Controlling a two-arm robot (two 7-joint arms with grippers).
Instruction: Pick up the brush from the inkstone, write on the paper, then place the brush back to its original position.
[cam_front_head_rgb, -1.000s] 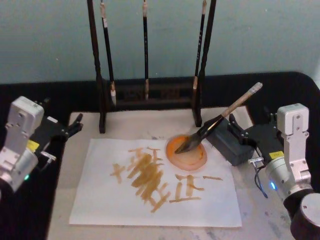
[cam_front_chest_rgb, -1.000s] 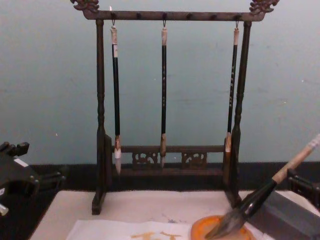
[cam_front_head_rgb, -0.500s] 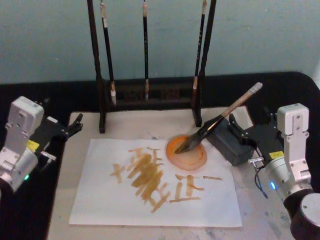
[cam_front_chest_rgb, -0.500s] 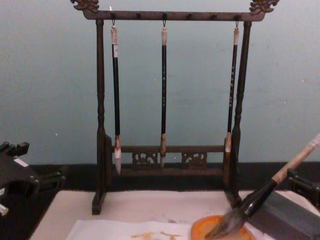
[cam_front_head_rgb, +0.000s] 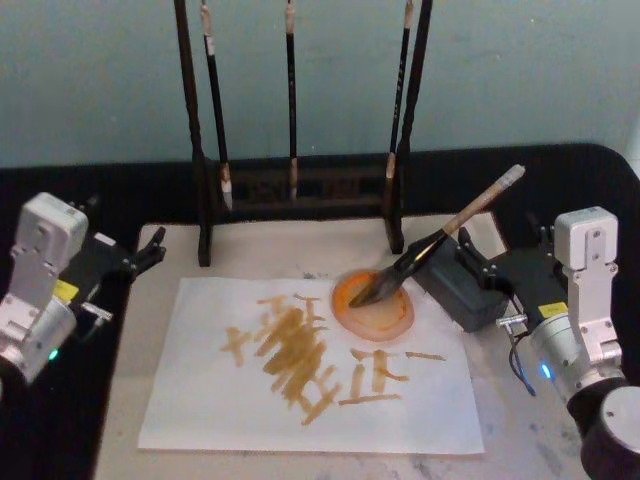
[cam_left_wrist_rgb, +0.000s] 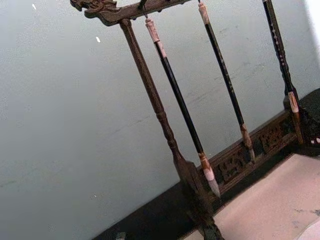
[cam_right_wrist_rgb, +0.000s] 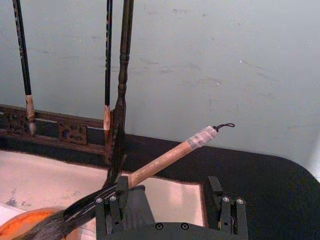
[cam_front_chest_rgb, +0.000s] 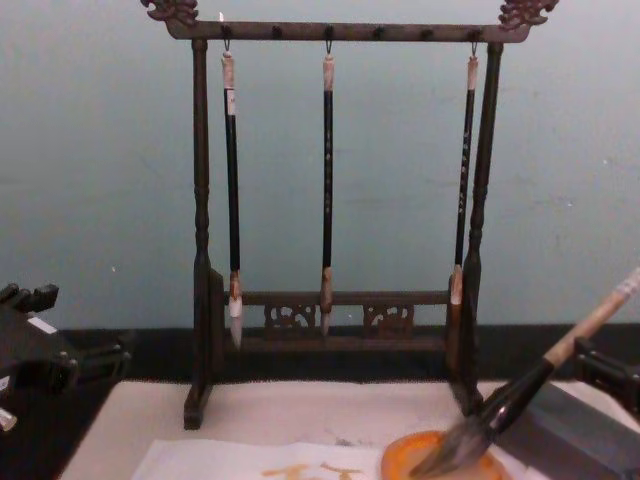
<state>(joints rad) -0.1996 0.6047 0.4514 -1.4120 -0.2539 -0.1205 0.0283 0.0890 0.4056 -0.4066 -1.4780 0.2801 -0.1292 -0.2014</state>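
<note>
The brush (cam_front_head_rgb: 432, 246) leans on the inkstone (cam_front_head_rgb: 462, 288), bristles in the orange dish (cam_front_head_rgb: 375, 310). The paper (cam_front_head_rgb: 220, 395) beside the inkstone bears strokes. Right gripper (cam_front_head_rgb: 505, 270) open-jawed to the right of the inkstone, left gripper (cam_front_head_rgb: 140, 255) far off, jaws apart: seemingly finished.

Colours and markings on the worktop

The brush (cam_front_head_rgb: 432, 243) has a pale beige handle, a black lower section and a dark grey tip resting in an orange dish (cam_front_head_rgb: 374, 305). The paper (cam_front_head_rgb: 200, 400) is white with orange-yellow strokes across its middle. It lies on a beige mat (cam_front_head_rgb: 260, 255) over a black worktop (cam_front_head_rgb: 580, 180). At the worktop's far edge, a dark brown rack (cam_front_chest_rgb: 330, 31) holds three thin black brushes (cam_front_chest_rgb: 327, 180) with pale ends. The block (cam_front_head_rgb: 458, 290) near the right edge is dark grey. The wall (cam_front_head_rgb: 530, 70) is pale blue-green.
</note>
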